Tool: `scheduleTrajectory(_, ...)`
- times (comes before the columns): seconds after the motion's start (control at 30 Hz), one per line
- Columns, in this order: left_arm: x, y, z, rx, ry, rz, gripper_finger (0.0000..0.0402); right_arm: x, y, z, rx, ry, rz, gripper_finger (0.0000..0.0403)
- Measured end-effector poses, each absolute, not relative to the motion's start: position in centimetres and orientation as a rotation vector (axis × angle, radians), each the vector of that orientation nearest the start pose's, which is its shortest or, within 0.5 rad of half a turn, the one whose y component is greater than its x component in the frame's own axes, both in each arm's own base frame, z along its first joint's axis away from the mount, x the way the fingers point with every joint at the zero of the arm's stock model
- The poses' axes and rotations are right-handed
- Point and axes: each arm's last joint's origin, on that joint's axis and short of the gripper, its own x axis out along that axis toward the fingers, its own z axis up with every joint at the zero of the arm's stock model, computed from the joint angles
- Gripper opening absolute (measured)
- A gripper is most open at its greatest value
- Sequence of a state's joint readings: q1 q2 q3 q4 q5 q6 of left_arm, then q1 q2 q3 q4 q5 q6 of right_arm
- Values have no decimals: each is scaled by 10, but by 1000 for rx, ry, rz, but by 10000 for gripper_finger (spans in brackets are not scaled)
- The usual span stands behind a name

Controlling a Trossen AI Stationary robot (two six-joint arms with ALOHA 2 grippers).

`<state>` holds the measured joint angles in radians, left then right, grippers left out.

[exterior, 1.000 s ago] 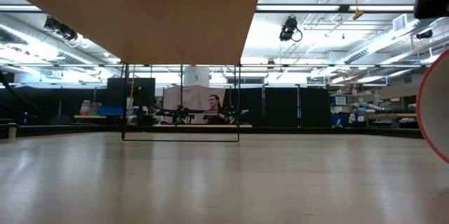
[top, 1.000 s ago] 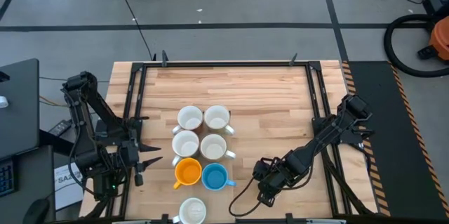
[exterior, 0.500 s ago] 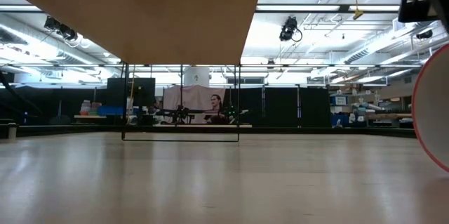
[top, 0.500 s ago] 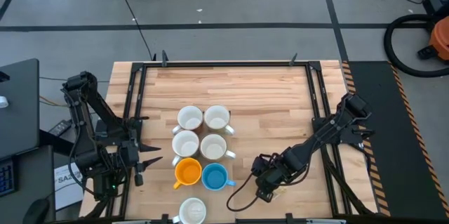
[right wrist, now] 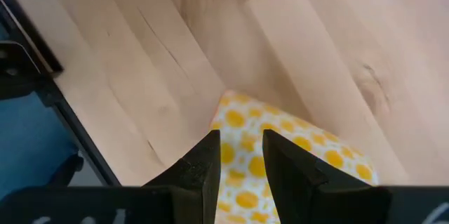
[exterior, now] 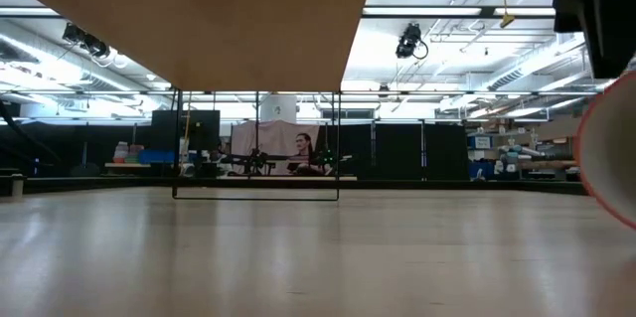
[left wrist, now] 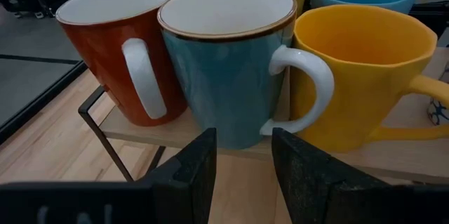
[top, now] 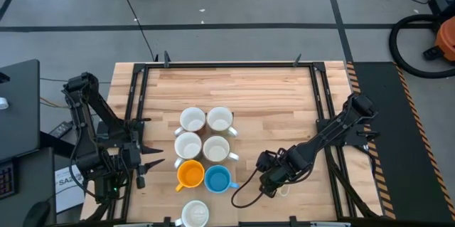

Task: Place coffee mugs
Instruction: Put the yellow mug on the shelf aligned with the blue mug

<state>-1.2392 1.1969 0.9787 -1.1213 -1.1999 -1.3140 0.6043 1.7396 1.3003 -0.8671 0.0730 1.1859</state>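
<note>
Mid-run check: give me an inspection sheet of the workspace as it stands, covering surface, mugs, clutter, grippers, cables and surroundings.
Surface: wooden table, far half bare.
Job's things: six mugs in a two-by-three block: four white-lined mugs, an orange mug, a blue mug; another white-lined mug at the near edge; a yellow-dotted mug at the right gripper.
Clutter: nothing seen.
Grippers: right gripper low near the blue mug, fingers straddling the yellow-dotted mug's wall; left gripper parked over the table's left side, open.
Cables: black cable looping by the right gripper.
Surroundings: vacuum, floor cables, a person far behind.
</note>
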Motion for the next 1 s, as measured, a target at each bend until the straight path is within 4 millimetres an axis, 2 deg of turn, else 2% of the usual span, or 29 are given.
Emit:
scheduleTrajectory(0.2,89,-175,279,-39,359,237,144,275,188,231,578,1253,-309,114)
scheduleTrajectory(0.67,89,-175,279,-46,358,236,144,247,228,232,541,1360,-106,114)
scheduleTrajectory(1.0,89,-175,279,-45,358,236,144,244,235,233,473,1340,-8,114)
